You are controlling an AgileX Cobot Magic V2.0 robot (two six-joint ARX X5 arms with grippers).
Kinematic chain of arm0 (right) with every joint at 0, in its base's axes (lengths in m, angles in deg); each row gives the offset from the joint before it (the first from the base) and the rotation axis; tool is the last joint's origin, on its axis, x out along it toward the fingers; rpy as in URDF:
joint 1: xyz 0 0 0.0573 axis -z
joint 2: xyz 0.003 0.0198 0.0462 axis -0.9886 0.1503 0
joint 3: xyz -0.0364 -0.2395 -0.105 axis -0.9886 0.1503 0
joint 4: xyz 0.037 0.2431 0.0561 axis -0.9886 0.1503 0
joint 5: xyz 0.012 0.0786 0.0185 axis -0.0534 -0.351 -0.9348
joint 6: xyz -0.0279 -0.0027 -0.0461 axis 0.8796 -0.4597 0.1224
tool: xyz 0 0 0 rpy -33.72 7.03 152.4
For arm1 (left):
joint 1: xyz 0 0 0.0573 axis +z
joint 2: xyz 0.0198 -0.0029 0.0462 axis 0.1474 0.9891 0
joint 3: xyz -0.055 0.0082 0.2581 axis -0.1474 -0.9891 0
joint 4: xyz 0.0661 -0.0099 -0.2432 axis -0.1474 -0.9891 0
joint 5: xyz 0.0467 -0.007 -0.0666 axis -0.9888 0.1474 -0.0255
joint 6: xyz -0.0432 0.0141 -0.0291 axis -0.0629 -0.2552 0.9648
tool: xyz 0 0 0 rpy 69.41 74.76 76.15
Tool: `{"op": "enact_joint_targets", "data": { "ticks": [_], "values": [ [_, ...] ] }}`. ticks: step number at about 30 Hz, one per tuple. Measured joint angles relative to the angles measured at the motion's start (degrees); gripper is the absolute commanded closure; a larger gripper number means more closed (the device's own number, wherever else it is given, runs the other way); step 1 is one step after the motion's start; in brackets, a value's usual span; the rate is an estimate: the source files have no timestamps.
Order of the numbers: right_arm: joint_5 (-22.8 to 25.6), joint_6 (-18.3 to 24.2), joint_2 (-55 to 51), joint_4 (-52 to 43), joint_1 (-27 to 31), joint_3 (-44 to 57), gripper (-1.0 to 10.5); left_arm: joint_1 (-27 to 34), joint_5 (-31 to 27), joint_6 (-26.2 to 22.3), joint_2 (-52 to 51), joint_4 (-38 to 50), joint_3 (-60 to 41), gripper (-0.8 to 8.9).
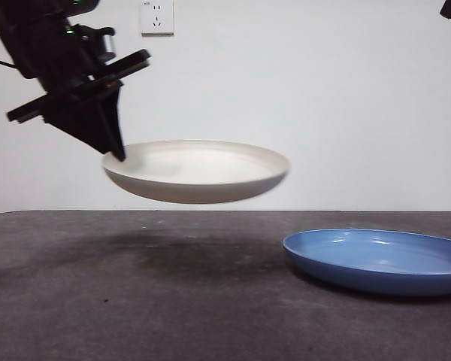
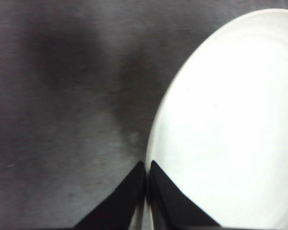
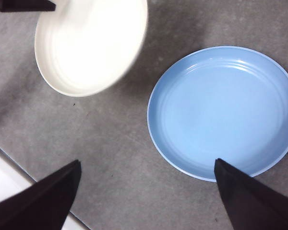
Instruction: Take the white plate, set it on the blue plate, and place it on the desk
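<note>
Front view: left gripper point(image 1: 117, 153) gripping white plate point(image 1: 199, 171)

white plate point(image 1: 195, 171) above desk point(image 1: 135, 301), left of blue plate point(image 1: 379, 259)

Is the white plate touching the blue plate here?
Apart. The front view shows the white plate held in the air by the left gripper, with bare wall and desk between it and the blue plate.

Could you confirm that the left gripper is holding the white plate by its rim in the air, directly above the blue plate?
Not quite: the left gripper does hold the white plate by its rim in the air, but the plate hangs over bare desk, beside the blue plate, not above it. The front view and right wrist view show this.
</note>
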Motion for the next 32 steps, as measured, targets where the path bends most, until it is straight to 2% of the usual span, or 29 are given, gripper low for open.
{"op": "enact_joint_targets", "data": {
  "ticks": [4, 10, 18, 25, 32],
  "values": [
    [0.28, -0.90, -0.55, -0.13, 0.00, -0.39, 5.0, -3.48, -0.02, 1.46, 0.55, 2.97, 0.00, 8.03],
    [3.23, -1.33, -2.93, 0.07, 0.00, -3.13, 5.0, -7.48, 0.22, 4.85, 2.32, 8.46, 0.39, 8.02],
    [4.57, -2.38, -5.86, 1.11, 0.00, -5.46, 5.0, -11.28, 0.17, 6.08, 10.67, 5.29, 10.40, 8.02],
    [8.79, -2.38, -7.04, 5.27, 0.00, -7.67, 5.0, -14.60, 0.20, 6.25, 19.67, 1.51, 20.04, 8.02],
    [9.01, -2.38, -7.87, 6.51, 0.00, -8.59, 5.0, -17.00, 0.17, 6.25, 29.20, -1.46, 26.84, 8.02]
  ]
}}
